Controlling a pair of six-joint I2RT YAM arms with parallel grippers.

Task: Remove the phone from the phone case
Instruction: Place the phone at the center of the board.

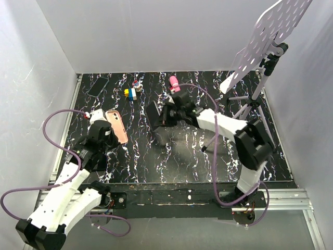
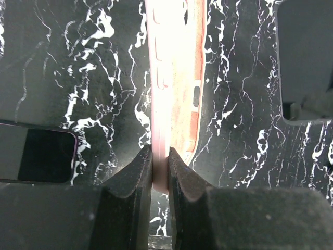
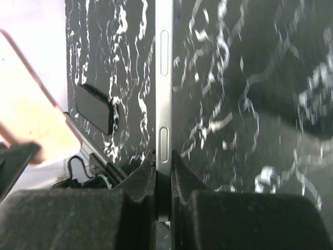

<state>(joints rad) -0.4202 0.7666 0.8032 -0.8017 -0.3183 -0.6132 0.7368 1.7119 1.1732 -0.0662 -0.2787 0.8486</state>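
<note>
My left gripper (image 1: 110, 130) is shut on the edge of the pale pink phone case (image 1: 117, 126), held above the table at the left. In the left wrist view the case (image 2: 174, 78) stands edge-on between my fingertips (image 2: 160, 169), its inside empty. My right gripper (image 1: 169, 115) is shut on the black phone (image 1: 154, 118), held apart from the case near the table's middle. In the right wrist view the phone's silver edge (image 3: 164, 78) with side buttons sits between the pads (image 3: 164, 172); the case (image 3: 26, 120) shows at the left.
A second dark phone (image 1: 97, 86) lies at the back left. Toy bricks (image 1: 132, 92) and a pink wand-shaped object (image 1: 174, 83) lie at the back middle. A tripod stand with a perforated plate (image 1: 265, 39) stands at the right. White walls enclose the table.
</note>
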